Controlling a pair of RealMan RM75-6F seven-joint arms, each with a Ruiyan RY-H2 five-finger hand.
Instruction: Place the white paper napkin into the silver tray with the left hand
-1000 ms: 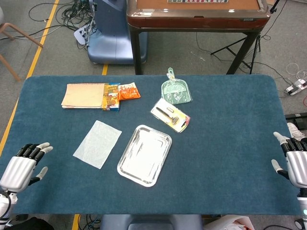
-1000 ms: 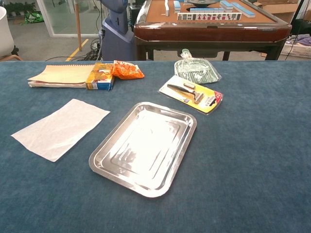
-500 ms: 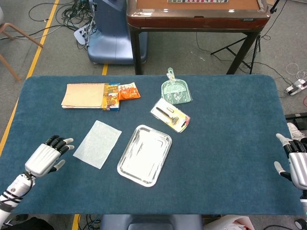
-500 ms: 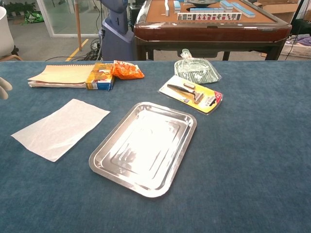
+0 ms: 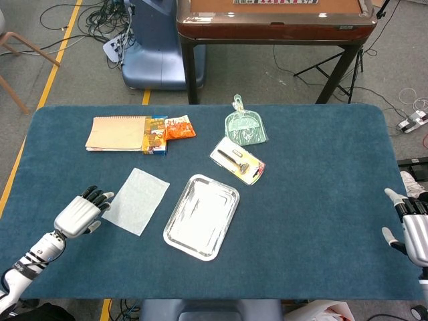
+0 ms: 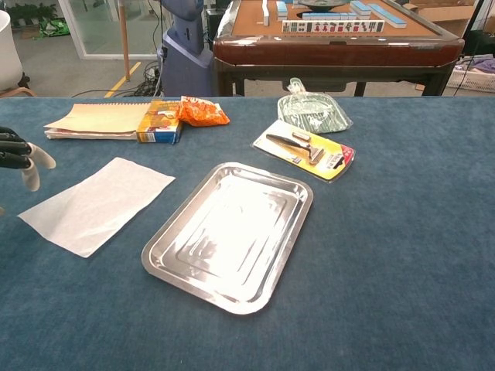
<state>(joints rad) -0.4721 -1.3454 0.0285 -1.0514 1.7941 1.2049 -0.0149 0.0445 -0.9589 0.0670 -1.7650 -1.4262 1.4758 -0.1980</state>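
The white paper napkin lies flat on the blue table cloth, left of the silver tray. The tray holds nothing. My left hand hovers just left of the napkin, fingers spread and holding nothing, its fingertips close to the napkin's left edge. My right hand stays at the table's far right edge, fingers apart and empty, seen only in the head view.
A notebook, a small colourful box and an orange snack packet lie behind the napkin. A green dustpan and a packaged razor sit behind the tray. A wooden table stands beyond.
My left hand has moved forward and right from the table's near-left corner to the napkin's left edge, entering the chest view. The right hand has hardly moved.
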